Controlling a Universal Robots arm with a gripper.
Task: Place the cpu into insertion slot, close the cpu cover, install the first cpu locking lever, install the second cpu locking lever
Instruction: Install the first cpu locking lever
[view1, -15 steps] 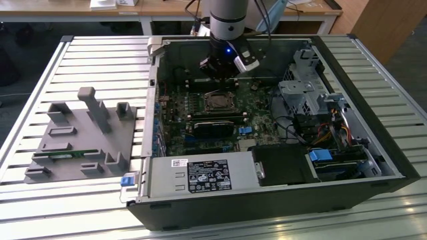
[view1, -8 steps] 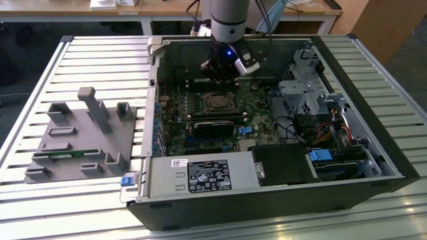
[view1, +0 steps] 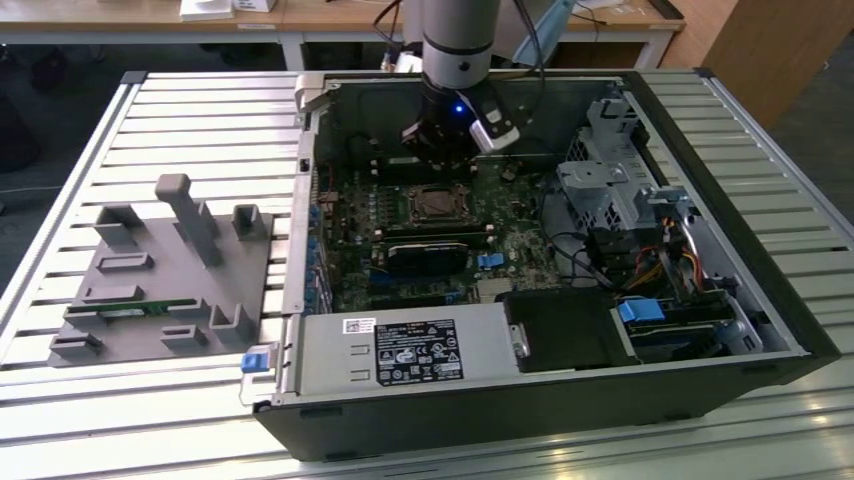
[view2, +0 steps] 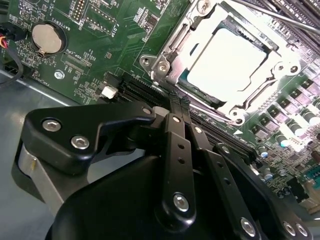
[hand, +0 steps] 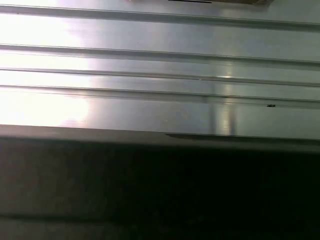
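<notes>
Looks like the cpu (view2: 227, 65) is already sitting in the insertion slot (view2: 186, 75) under the closed cpu cover (view2: 245, 107); gripper (view2: 179, 107) is hovering at the socket's 7 o'clock with jaws clenched on nothing, so I'm guessing the levers need hooking.

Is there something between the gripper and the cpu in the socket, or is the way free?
Nothing visible lies between them. The gripper hangs beside the socket, and the cpu sits in it with the cpu cover framing it.
</notes>
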